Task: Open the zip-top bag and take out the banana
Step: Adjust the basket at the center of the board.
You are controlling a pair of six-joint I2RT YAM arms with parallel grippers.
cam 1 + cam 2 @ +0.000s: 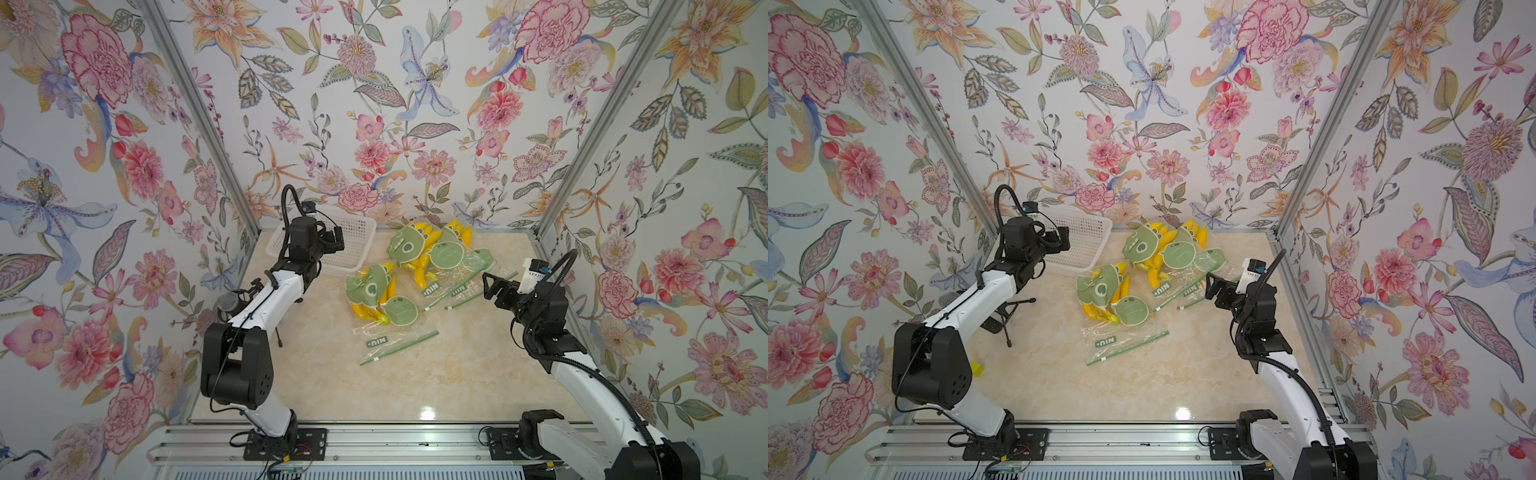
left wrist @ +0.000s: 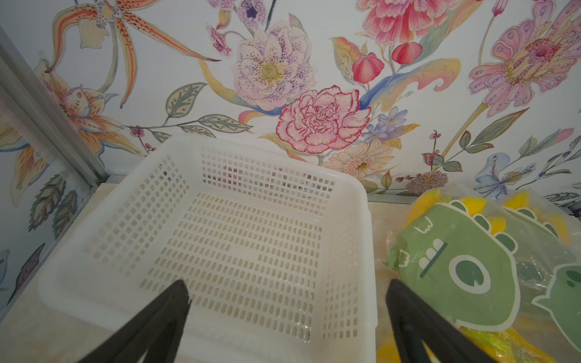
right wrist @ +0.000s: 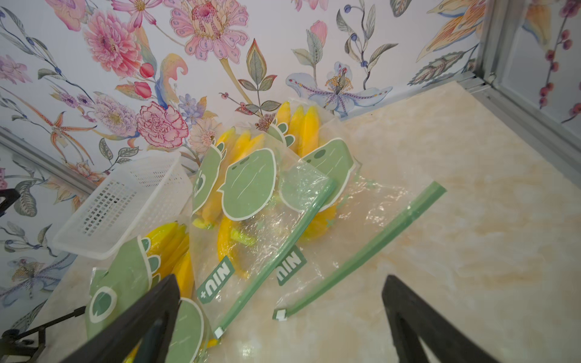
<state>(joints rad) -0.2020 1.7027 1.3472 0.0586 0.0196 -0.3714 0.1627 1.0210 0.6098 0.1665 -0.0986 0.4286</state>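
Finding: 3 clear zip-top bags (image 1: pixel 405 247) of yellow bananas (image 1: pixel 420 276) lie mid-table (image 1: pixel 457 374). Green labels (image 1: pixel 377 342) read "NIU+". Left gripper (image 1: pixel 334 240) hangs over the white basket (image 1: pixel 361 245), jaws wide, empty. Right gripper (image 1: pixel 487 286) sits beside the bags, jaws wide, empty.

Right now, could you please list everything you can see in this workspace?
Zip-top bags: three, clear with green dinosaur prints and green zip strips, mid-table; one nearer the front, two overlapping towards the back wall.
Bananas: yellow, number unclear, inside the bags.
Basket: one, white, perforated, empty, far left corner.
Microphone on tripod: one, grey head, black legs, left side beside the left arm.
Small yellow piece: one, left table edge; unidentifiable.
Table: one, beige marble look.
Left gripper: black, open, above the basket.
Right gripper: black, open, beside the rear bags' zip ends, holding nothing.
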